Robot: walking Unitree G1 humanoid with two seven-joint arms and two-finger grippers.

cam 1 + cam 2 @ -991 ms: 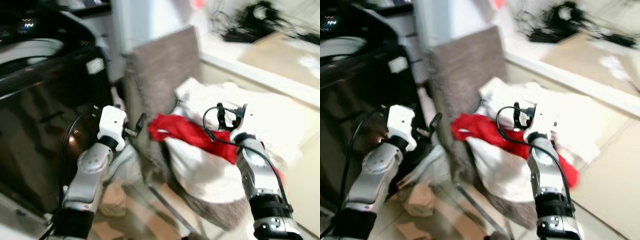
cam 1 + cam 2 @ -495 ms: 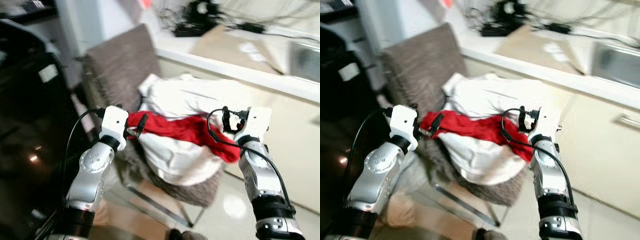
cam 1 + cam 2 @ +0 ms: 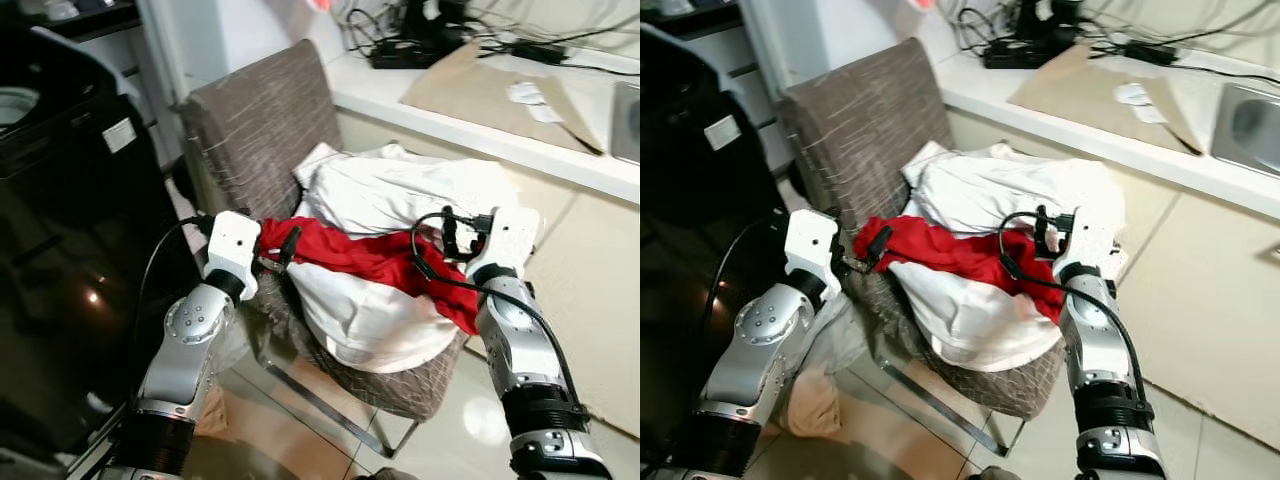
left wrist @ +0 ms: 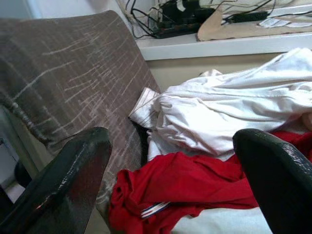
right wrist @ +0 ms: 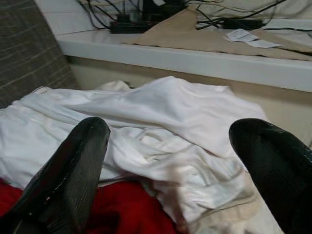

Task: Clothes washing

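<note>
Behind the robot's arms runs a pale bench (image 3: 420, 100) with black cables, and before it stands a grey woven fabric chair (image 3: 262, 110) loaded with laundry. At the robot's left is a big black glossy appliance (image 3: 70, 260), I think the washing machine.

Left tool (image 3: 285, 248) is at the left end of the red cloth garment (image 3: 370, 255). In the left wrist view its two black fingers (image 4: 63, 180) are spread wide, with the red cloth between them but not pinched. Right tool (image 3: 462, 228) is over the right side of the pile, near the other end of the red piece. Its fingers (image 5: 68, 170) are also wide apart and hold nothing; white crumpled clothes (image 5: 161, 122) lie under them.

That red garment lies as a band across the heap of white clothes, on the chair seat, and its right end hangs down over the edge.

My judgement: the robot prepares to take the red piece with the left tool. The risk is that a tool pinches also the white fabric below, so the whole heap is pulled and slides off the chair to the tiled floor (image 3: 330, 445). A shallow pinch can also slip, since this cloth is loose and soft.
</note>
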